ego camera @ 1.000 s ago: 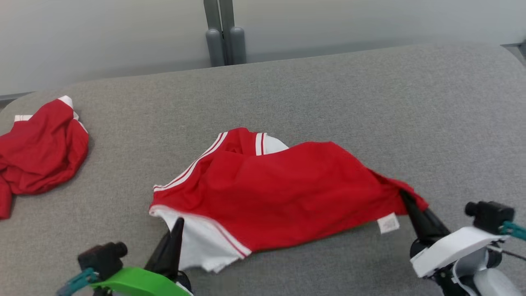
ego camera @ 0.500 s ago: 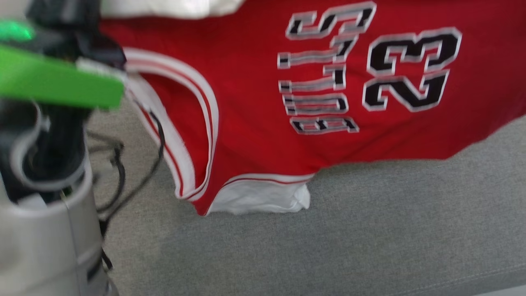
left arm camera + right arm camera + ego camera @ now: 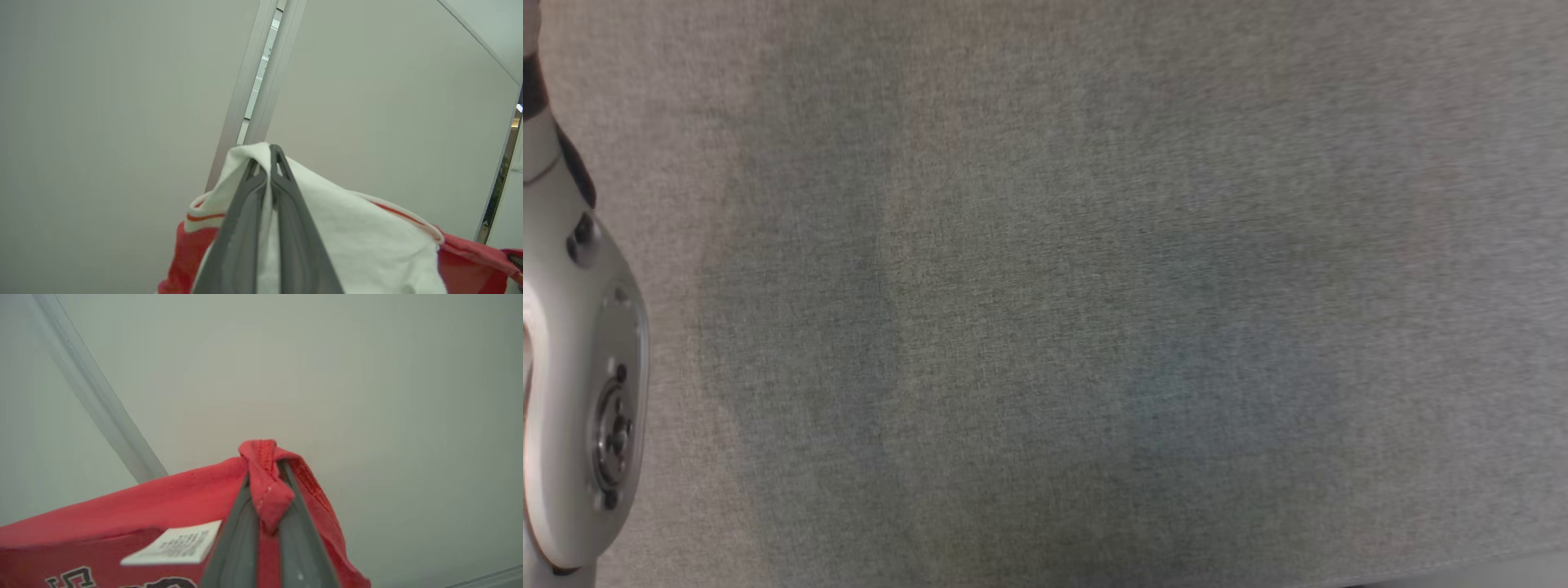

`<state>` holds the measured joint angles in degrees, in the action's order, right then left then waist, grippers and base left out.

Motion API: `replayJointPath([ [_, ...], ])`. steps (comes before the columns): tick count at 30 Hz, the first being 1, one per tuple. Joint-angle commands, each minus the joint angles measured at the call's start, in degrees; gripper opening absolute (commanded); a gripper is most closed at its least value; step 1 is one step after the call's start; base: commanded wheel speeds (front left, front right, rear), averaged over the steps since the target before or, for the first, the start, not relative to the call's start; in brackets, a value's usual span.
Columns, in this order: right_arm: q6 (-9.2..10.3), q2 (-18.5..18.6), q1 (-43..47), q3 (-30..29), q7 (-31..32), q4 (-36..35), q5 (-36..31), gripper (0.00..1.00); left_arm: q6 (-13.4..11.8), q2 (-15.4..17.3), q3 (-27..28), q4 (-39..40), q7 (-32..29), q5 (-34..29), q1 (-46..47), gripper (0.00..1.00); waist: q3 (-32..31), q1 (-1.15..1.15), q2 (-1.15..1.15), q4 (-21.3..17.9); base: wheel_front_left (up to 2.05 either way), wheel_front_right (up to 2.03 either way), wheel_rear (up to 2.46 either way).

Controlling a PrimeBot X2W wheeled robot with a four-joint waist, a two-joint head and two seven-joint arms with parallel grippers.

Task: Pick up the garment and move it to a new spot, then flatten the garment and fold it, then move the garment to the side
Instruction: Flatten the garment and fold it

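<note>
Pale wall (image 3: pixel 367 375) stands behind everything. Your left gripper (image 3: pixel 267 163) is pinched tight on the white edge of the jersey (image 3: pixel 359 237), just below the wall post (image 3: pixel 261 81). Your right gripper (image 3: pixel 265 475) clamps a bunched red hem (image 3: pixel 269 494), well apart from that post. The jersey hangs between them. Stretch hard and these thin bites may slip, dropping it crooked.

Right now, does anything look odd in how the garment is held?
Slightly: the right gripper pinches a twisted, bunched red corner of the garment near its white label; the left gripper holds white fabric. No tear shows.
</note>
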<state>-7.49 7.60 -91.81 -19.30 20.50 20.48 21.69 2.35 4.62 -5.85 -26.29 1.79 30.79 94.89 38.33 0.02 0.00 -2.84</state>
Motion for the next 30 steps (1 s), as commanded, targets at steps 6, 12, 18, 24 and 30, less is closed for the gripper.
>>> replayJointPath([
  [6, -0.02, 2.85, 17.44, 6.05, -4.35, -1.5, 8.92, 0.0, 3.68, 0.65, -1.64, -2.71, 8.27, 0.53, -13.05, 0.0, 2.94, -0.02, 0.0, 3.59, 0.0, 0.0, 0.0],
  [12, 0.01, 5.53, 43.68, 10.73, -9.11, -5.25, 18.27, 0.0, 4.25, 0.69, -3.31, 5.73, 10.81, 2.93, -41.64, 0.0, -6.66, -0.02, 0.0, 3.83, 0.0, 0.0, 0.0],
  [18, 0.05, 7.14, 65.13, 14.31, -12.78, -10.16, 24.4, 0.0, 0.39, 0.42, -3.88, 21.27, 10.53, 5.61, -73.57, 0.0, -17.98, -0.02, 0.0, 3.82, 0.0, 0.0, 0.0],
  [24, 0.05, 8.07, 84.56, 12.5, -13.04, -16.84, 27.12, 0.0, -4.05, -0.5, -4.98, 35.76, 7.69, 10.23, -97.46, 0.0, -27.29, -0.02, 0.0, 6.05, 0.0, 0.0, 0.0],
  [30, 0.04, 7.11, 100.1, 9.24, -10.92, -22.02, 28.21, 0.0, -8.72, -1.23, -9.3, 42.58, 5.67, 14.69, -113.87, 0.0, -30.48, -0.02, 0.0, 6.49, 0.0, 0.0, 0.0],
])
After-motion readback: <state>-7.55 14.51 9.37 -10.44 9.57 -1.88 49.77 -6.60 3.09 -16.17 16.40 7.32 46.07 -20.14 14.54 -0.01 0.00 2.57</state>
